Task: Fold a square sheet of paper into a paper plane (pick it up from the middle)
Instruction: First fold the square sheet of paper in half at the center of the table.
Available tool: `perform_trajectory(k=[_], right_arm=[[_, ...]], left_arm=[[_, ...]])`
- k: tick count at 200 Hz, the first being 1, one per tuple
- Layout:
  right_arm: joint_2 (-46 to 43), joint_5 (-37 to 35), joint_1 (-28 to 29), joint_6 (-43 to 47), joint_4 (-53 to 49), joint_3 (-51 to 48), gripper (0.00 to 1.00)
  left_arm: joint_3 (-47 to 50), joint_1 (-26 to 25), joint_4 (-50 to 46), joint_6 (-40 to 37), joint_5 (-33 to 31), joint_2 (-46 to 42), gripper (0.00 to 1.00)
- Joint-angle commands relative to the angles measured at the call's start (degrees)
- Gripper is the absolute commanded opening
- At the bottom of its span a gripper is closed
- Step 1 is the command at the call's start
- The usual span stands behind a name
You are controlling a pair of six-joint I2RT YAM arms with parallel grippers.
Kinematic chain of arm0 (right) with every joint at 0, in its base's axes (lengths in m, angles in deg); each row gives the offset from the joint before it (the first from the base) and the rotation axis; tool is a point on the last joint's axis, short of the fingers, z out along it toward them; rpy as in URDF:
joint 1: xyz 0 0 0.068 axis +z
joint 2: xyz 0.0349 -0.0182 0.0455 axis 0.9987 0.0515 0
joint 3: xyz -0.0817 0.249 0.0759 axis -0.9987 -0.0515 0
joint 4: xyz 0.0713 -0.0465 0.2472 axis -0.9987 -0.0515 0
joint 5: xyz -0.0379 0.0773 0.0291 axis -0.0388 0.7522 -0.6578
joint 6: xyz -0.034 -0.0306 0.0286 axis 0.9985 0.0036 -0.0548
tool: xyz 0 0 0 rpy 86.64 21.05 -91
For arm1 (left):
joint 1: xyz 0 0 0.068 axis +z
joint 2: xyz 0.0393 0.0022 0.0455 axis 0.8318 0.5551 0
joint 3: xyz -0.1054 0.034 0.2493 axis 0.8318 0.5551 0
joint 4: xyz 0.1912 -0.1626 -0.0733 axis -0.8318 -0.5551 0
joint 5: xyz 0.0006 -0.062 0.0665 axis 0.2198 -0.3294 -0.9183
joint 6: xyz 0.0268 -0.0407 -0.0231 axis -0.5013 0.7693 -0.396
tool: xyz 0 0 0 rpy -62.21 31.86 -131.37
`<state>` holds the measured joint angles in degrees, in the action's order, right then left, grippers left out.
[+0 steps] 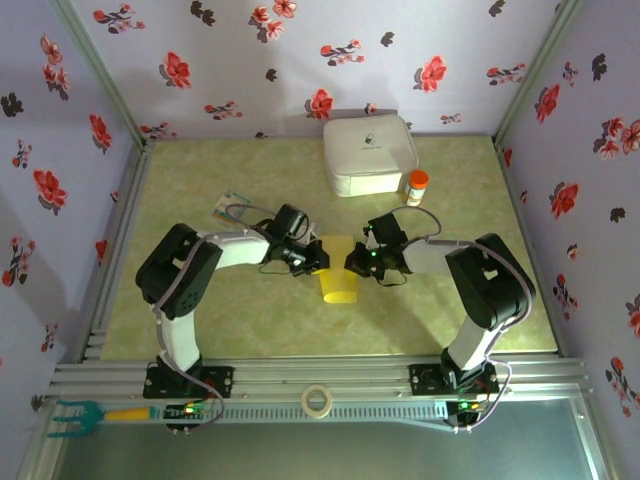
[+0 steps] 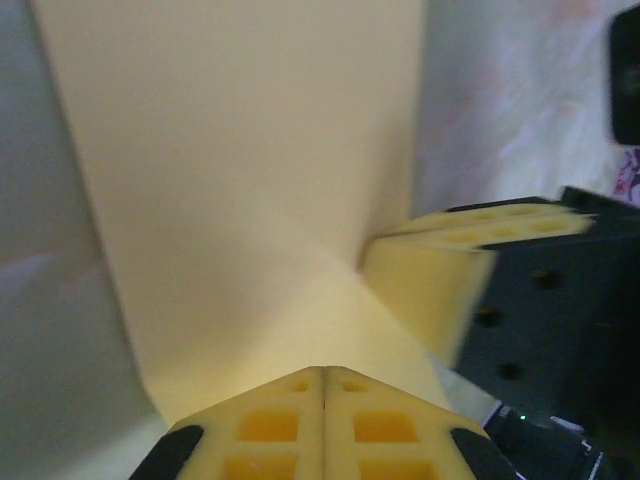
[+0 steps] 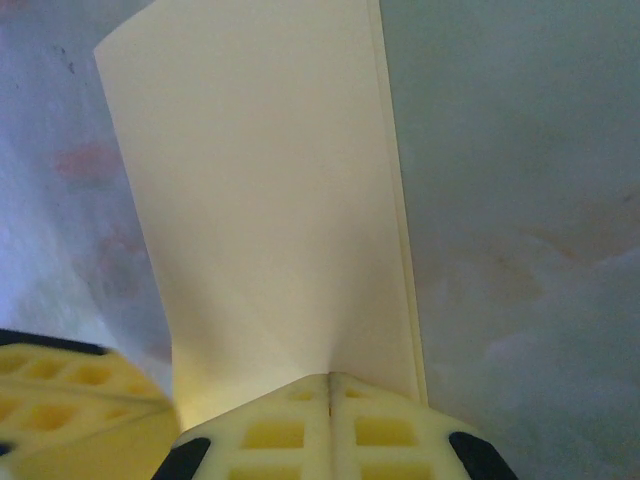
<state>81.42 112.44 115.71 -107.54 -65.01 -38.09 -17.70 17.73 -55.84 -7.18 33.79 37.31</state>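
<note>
Thin yellow square sheet of paper (image 1: 339,285), light, floppy and quick to crease, lies folded on the green table's (image 1: 200,320) middle, its edge pinched by the right gripper (image 3: 330,378), clamped tight on it, while the shut left gripper sweeps over it.

Green table (image 1: 250,320), white box (image 1: 369,155), orange-capped bottle (image 1: 417,187), small card (image 1: 231,209)

Thin yellow square sheet of paper (image 1: 339,283), folded double, faintly creased, pinched at table (image 1: 200,320) centre
</note>
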Motion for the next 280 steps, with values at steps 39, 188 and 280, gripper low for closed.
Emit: perform_trajectory(k=[39, 188, 280], right_arm=[[0.97, -5.09, 0.16, -0.71, -5.72, -2.64, 0.0], [-1.3, -5.03, 0.25, -2.72, -4.31, -4.56, 0.0], [-0.56, -5.67, 0.51, -1.23, -7.57, -2.66, 0.0]], left_arm=[[4.49, 1.36, -2.38, -4.62, -1.94, 1.81, 0.05], [-2.88, 1.45, -17.01, -6.55, -6.55, -3.71, 0.08], [-6.94, 1.47, -20.31, -8.85, -6.7, -4.55, 0.11]])
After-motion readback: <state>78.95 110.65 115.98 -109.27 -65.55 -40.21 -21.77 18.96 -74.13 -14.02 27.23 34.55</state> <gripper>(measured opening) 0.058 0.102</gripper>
